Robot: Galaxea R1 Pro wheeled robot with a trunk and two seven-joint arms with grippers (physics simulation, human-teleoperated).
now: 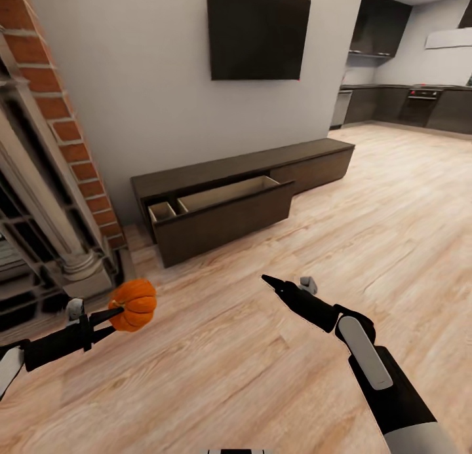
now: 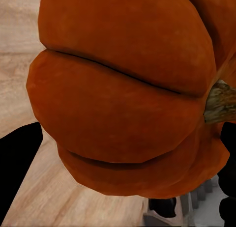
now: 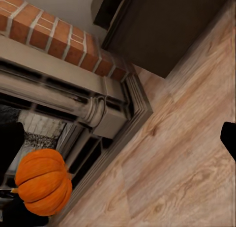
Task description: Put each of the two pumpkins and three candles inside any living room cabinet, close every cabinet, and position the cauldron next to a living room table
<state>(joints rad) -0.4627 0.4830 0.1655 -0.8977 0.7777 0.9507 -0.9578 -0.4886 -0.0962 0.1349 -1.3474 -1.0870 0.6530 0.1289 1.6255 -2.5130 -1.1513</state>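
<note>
Nearest, at seven o'clock, the left tool (image 1: 111, 315) is clamped on a pumpkin (image 1: 134, 304). At five o'clock the right tool (image 1: 270, 280) looks open and empty. Farther, at eleven o'clock, the cabinet (image 1: 223, 169) has an open drawer (image 1: 226, 215), long axis crosswise; the right arm is nearer it.

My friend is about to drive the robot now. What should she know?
Left end effector: shut on a pumpkin, held above the wood floor.
Right end effector: looks open, nothing in it.
The cabinet stands ahead by the wall, one drawer pulled open, with nothing visible inside.
Done: pumpkin picked up, drawer opened.
Left: put this pumpkin in the drawer, fetch the other pumpkin, the candles and cauldron, close the cabinet.
</note>
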